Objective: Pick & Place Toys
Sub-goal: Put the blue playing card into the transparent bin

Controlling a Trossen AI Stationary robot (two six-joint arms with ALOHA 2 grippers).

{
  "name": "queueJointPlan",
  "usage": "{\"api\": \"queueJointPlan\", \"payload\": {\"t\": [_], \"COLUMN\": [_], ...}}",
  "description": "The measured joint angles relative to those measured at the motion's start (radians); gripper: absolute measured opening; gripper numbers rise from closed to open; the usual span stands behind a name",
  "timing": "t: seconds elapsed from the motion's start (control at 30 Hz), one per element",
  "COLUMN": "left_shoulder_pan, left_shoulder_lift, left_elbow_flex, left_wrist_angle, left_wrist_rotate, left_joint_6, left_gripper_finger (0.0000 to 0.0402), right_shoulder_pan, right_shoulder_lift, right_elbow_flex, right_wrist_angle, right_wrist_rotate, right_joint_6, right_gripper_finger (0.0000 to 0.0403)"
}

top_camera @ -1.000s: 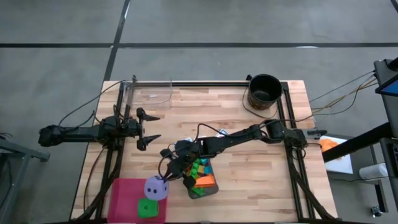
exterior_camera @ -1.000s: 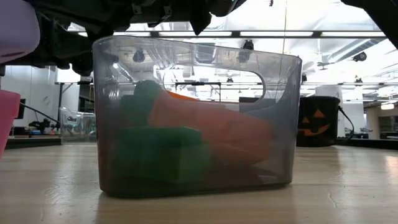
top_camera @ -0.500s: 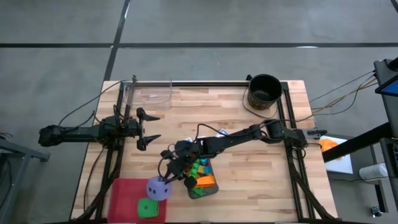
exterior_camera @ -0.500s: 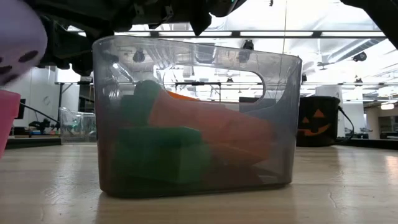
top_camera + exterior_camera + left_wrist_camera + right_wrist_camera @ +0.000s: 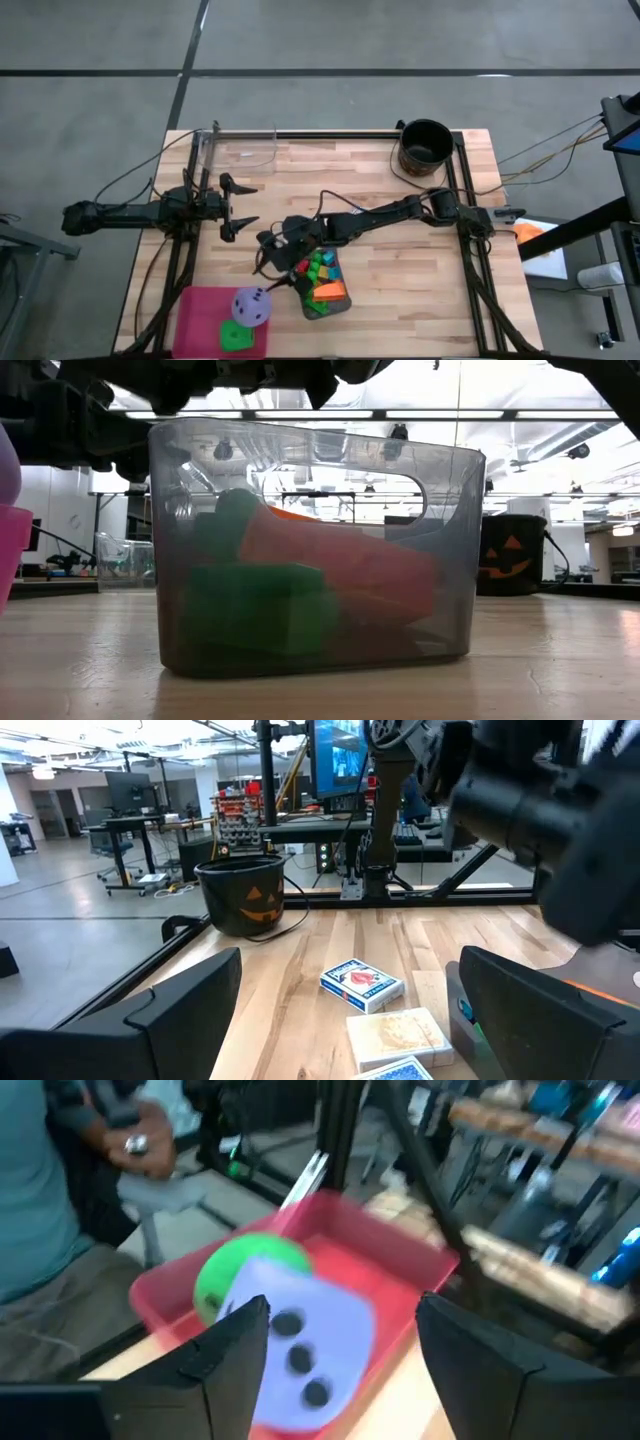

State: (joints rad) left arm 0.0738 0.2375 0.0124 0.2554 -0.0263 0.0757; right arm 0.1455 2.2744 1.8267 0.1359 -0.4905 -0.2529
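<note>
Two dice now in the pink tray, lower left of the high view.

Left gripper [image 5: 238, 205] waits at mid-left, jaws wide and empty. Purple die [image 5: 251, 306], carried a second ago, has dropped into the pink tray [image 5: 198, 318] beside the green die [image 5: 236, 336]. Right gripper [image 5: 276, 271] has spread its fingers, holding nothing, just left of the grey tray [image 5: 327, 300] of blocks [image 5: 322, 277].
</note>
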Motion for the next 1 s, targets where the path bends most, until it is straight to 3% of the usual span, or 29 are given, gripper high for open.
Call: {"api": "queueJointPlan", "payload": {"t": [0.3,0.43,0.63,0.8,1.0], "left_shoulder_pan": [0.000,0.000,0.000,0.000,0.000], "left_shoulder_lift": [0.000,0.000,0.000,0.000,0.021], "left_elbow_flex": [0.000,-0.001,-0.002,-0.009,-0.009], "left_wrist_angle": [-0.004,-0.013,-0.021,-0.033,-0.025], "left_wrist_rotate": [-0.007,-0.007,-0.007,-0.007,-0.012], "left_joint_6": [0.003,0.003,-0.001,-0.031,-0.069], "left_gripper_finger": [0.0377,0.0377,0.0377,0.0377,0.0377], "right_shoulder_pan": [-0.065,-0.085,-0.129,-0.157,-0.157], "right_shoulder_lift": [0.006,0.005,-0.002,-0.047,-0.190], "right_elbow_flex": [-0.005,-0.071,-0.255,-0.467,-0.769], "right_wrist_angle": [0.227,0.436,0.805,0.910,1.093], "right_wrist_rotate": [-0.046,-0.057,-0.042,0.013,0.139], "right_joint_6": [0.041,0.092,0.229,0.298,0.275], "right_gripper_finger": [0.0261,0.0261,0.0261,0.0261,0.0261]}}
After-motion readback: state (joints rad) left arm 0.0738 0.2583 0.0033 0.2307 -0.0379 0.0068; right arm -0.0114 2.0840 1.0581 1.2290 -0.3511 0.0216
